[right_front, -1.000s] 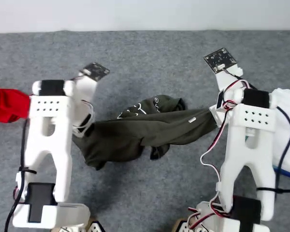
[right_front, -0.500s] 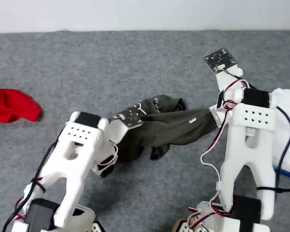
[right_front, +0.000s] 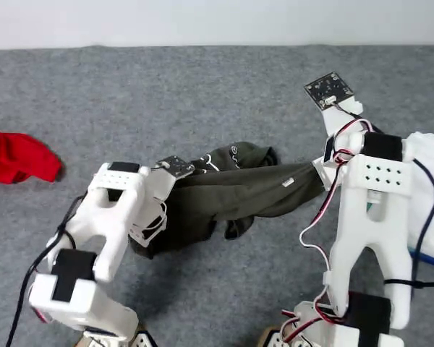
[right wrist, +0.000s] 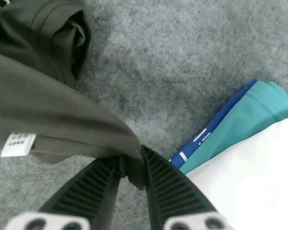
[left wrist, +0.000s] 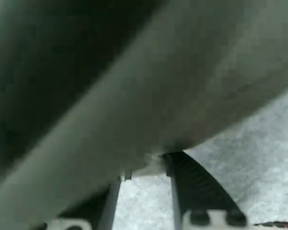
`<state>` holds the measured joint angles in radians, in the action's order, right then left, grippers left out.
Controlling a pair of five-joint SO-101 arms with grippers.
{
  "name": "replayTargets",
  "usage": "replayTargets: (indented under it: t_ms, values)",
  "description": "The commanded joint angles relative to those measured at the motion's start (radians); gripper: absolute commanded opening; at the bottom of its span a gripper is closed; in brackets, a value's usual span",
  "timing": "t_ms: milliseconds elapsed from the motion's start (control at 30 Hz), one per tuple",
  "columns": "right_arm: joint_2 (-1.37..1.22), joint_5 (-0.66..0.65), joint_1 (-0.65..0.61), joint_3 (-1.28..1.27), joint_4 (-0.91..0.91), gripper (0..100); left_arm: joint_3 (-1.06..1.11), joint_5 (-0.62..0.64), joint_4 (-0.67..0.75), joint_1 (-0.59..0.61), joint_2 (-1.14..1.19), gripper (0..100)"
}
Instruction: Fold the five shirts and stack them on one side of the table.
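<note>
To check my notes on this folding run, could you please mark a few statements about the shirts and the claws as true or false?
1. The right claw is shut on the olive shirt. True.
2. The red shirt lies on top of the olive shirt. False: it lies by itself on the grey table, well apart from the olive one.
3. A teal cloth shows at the edge of the white shirt. True.
4. The olive shirt is folded into a neat flat rectangle. False: it is bunched and twisted, with loose folds showing.
</note>
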<state>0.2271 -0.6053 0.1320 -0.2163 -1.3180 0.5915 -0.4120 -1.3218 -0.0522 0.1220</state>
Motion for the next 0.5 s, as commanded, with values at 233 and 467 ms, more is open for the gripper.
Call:
replayTargets:
  t_ms: [233,467]
  values:
    - [0.013,0.011,0.005,0.006,-0.022,1.0,-0.096,0.000,0.003,0.006,0.049,10]
    - [0.018,0.011,0.005,0.089,-0.079,1.0,-0.177,-0.006,-0.126,0.025,0.003,1]
